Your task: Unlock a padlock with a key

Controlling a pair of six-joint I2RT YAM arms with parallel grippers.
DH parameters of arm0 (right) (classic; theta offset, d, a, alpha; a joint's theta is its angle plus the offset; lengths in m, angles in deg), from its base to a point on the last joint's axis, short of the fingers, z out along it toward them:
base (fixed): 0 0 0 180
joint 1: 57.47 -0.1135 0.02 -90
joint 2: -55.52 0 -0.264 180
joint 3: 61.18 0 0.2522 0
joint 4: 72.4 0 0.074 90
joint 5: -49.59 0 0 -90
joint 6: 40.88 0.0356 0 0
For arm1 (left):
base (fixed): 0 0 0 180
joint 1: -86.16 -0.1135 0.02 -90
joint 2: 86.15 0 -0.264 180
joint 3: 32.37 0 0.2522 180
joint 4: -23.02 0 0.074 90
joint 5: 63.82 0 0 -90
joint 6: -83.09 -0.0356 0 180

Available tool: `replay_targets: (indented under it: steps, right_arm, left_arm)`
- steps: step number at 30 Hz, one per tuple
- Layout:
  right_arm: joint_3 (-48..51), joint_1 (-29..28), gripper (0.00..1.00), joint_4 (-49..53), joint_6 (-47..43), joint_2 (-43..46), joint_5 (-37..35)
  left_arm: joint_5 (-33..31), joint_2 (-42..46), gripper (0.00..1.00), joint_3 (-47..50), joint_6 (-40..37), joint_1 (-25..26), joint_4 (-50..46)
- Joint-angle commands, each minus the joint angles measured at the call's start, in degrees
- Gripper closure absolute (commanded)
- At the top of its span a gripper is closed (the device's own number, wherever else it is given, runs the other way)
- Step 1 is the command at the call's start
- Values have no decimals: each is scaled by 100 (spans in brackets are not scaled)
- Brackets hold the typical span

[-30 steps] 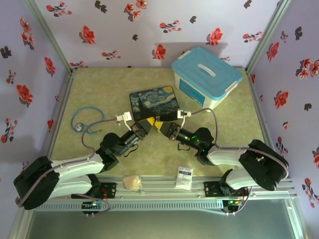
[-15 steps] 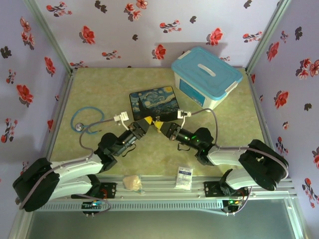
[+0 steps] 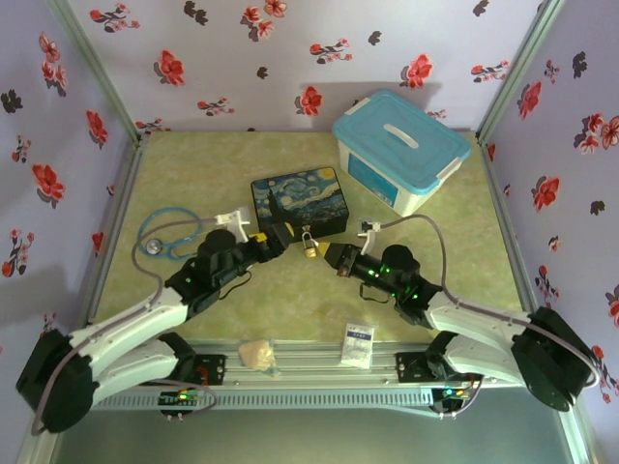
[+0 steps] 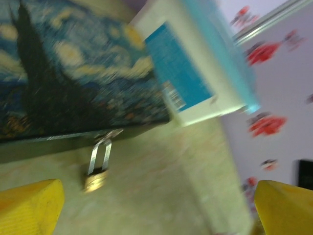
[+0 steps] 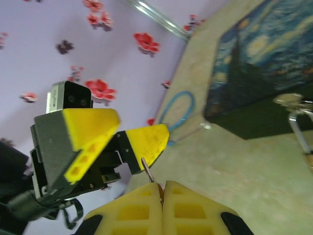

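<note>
Left gripper (image 3: pixel 279 238): fingers spread wide.
Right gripper (image 5: pixel 162 188): pinching the key (image 5: pixel 147 170).
Padlock (image 3: pixel 309 248): at the tin's (image 3: pixel 295 198) front, middle of the table (image 3: pixel 193 174), between them, touching neither.

The padlock (image 4: pixel 96 178): brass-coloured metal body, bright silver shackle (image 4: pixel 93 157); painted tin (image 3: pixel 300 198) behind it, apparently glossy; key (image 5: pixel 147 169): thin grey metal; table (image 3: pixel 193 184): matt, mottled.
</note>
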Motion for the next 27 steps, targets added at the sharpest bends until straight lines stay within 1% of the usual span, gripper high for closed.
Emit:
replay_targets:
  steps: [1,3,6,10,17,20,25,27]
  right_arm:
    - [-285,79,100,1589,-665,429,-392]
    - [-304,106,100,2010,-771,656,-582]
    - [-247,137,100,2393,-824,912,-820]
    - [-61,139,100,2495,-784,1149,-939]
    - [243,135,100,2338,-704,1350,-968]
    - [299,135,100,2346,-712,1373,-986]
    - [380,135,100,2390,-714,1488,-1012]
    - [443,141,100,2390,-705,1560,-1038]
  left_arm:
    - [176,-702,0,-498,-716,103,-969]
    - [276,-1124,0,-567,-738,110,-704]
    - [252,-1731,0,-876,-861,204,-681]
    - [83,-2396,0,-1152,-842,318,-560]
    - [-221,-3150,0,-1441,-1017,457,-431]
    - [-346,-3378,7,-1469,-1061,524,-227]
    - [-405,-3626,24,-1319,-1142,582,373]
    - [-405,-3755,29,-1356,-1180,589,417]
